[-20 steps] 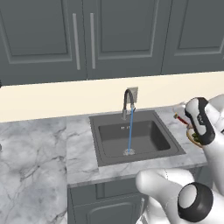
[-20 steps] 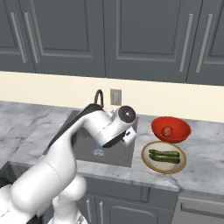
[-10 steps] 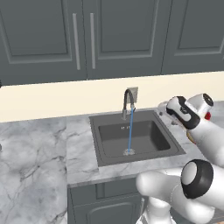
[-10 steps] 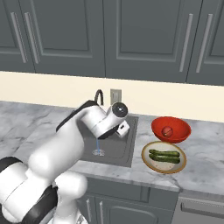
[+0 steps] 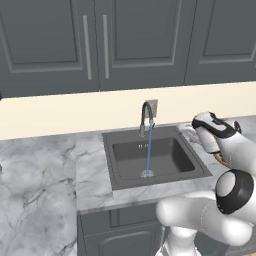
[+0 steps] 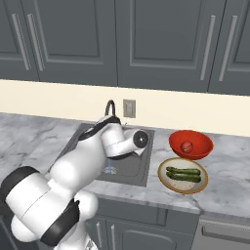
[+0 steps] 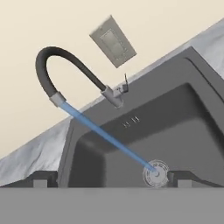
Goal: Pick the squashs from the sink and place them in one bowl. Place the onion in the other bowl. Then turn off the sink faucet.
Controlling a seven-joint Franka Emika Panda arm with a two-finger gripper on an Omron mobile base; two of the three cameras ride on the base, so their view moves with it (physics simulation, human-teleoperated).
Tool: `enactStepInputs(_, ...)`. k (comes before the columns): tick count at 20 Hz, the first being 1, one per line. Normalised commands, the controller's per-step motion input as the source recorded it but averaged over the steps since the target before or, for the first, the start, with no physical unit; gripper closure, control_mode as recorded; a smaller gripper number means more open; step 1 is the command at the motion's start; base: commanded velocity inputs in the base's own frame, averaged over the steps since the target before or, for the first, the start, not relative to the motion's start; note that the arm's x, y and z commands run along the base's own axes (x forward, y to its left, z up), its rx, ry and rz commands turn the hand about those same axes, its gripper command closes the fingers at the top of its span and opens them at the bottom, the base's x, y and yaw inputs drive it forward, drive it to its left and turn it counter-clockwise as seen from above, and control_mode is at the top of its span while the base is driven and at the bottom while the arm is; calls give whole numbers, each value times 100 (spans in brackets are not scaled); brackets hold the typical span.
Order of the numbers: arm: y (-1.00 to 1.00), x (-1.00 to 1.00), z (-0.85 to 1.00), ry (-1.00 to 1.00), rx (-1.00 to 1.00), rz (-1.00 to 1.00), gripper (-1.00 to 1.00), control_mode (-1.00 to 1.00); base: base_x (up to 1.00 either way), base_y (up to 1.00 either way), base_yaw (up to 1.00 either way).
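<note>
Both base views looked down at the sink [image 5: 150,159] [image 6: 128,161] from the front left and front right; the hand view sat close above it [image 7: 144,131], rolled

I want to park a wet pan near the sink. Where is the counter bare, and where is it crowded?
Bare marble left of the sink, and a narrow strip along its front rim. Crowded on the right: the red bowl with the onion, the beige bowl with both squashes. The faucet runs into the basin.
</note>
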Motion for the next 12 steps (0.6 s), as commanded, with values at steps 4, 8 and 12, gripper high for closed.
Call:
enactStepInputs(4,0,28,-5,-6,-13,22,-100,-100,0,0,0)
enactStepInputs(8,0,34,-1,-2,-17,23,-100,-100,0,0,0)
enactStepInputs(12,0,38,0,-1,-12,22,-100,-100,0,0,0)
